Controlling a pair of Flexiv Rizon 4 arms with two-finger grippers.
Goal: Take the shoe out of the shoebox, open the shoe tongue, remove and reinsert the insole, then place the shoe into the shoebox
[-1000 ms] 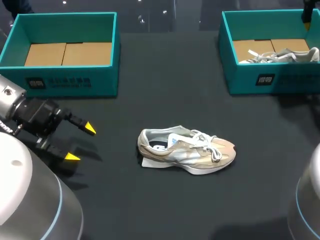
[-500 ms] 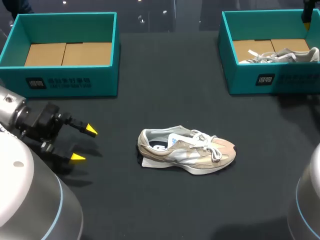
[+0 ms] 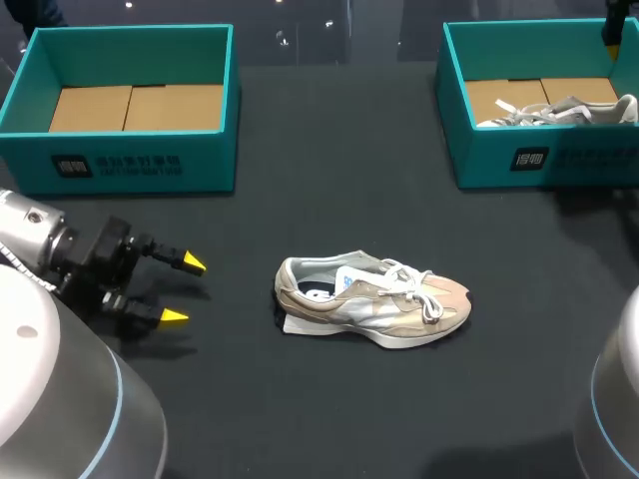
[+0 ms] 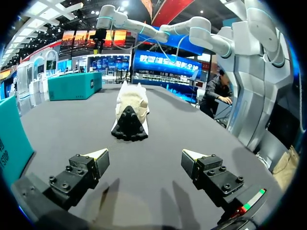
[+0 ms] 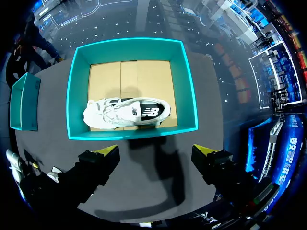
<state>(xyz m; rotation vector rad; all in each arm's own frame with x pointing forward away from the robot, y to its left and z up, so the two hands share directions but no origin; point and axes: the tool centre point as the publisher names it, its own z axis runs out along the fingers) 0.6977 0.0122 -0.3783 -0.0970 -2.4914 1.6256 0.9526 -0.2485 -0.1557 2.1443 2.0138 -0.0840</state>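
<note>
A beige and silver shoe [image 3: 374,299] stands upright in the middle of the black table, with a white sole edge [image 3: 296,324] showing under its heel. My left gripper [image 3: 183,290] stands open to the shoe's left, a short way off. From the left wrist, the shoe [image 4: 130,112] is ahead of the open left gripper [image 4: 145,157], its dark heel turned towards the fingers. My right gripper [image 5: 156,152] hangs open high above the right teal shoebox [image 5: 132,44], which holds a white shoe [image 5: 127,112].
An empty teal shoebox [image 3: 130,165] with a cardboard floor stands at the back left. The right teal shoebox [image 3: 539,160] at the back right holds the white shoe [image 3: 559,110]. Bare black tabletop surrounds the beige shoe.
My left gripper has moved right, closer to the beige shoe, staying open. The shoe and both boxes have not moved.
</note>
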